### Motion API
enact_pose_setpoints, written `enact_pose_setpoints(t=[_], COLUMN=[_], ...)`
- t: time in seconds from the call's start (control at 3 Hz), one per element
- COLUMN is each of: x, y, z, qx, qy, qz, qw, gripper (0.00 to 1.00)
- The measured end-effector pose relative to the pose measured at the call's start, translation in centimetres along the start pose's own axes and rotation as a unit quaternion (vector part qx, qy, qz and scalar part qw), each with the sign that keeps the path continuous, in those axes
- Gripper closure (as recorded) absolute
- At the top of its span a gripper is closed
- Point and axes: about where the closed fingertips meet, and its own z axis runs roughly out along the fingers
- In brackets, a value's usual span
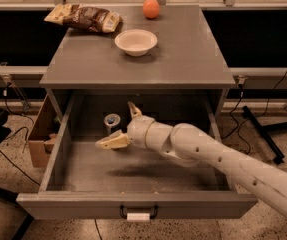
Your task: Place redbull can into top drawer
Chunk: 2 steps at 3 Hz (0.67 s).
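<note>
The can (111, 123) stands upright on the floor of the open drawer (83, 170), toward its back left corner and a little clear of the left wall. The gripper (123, 126) is inside the drawer just to the can's right, its two fingers spread wide. One points forward and left below the can, the other points up toward the back wall, and neither clamps the can. The can sits at the mouth of that spread, and whether the nearer finger touches it cannot be told. The arm (218, 159) comes in from the lower right, crossing over the drawer's right half and front right corner. It covers that part of the floor, while the left and front-centre floor lies bare. The drawer is pulled well out, with its front panel nearest the camera carrying a small black handle (138, 212) and a white tag (138, 217) whose writing cannot be read. Above, the cabinet (183, 59) top overhangs the back of the drawer, just behind the can. On it a white bowl (136, 41) sits near the middle, a brown-and-yellow bag (83, 18) lies at the back left corner, and an orange (151, 8) rests at the back edge. The bag's print is too small to read. A cardboard box (39, 134) stands on the floor beside the drawer's left wall.
</note>
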Motion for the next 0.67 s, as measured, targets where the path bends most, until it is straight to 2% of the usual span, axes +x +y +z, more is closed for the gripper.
enact_pose_setpoints(t=[0.33,0.67], x=[-0.6,-0.3], y=[-0.1,0.0], z=[-2.6,-6.5], qx=[-0.001,-0.007], qy=[0.012,0.047], qz=[0.003,0.003], qw=[0.9999,0.9989], gripper=[0.00,0.00])
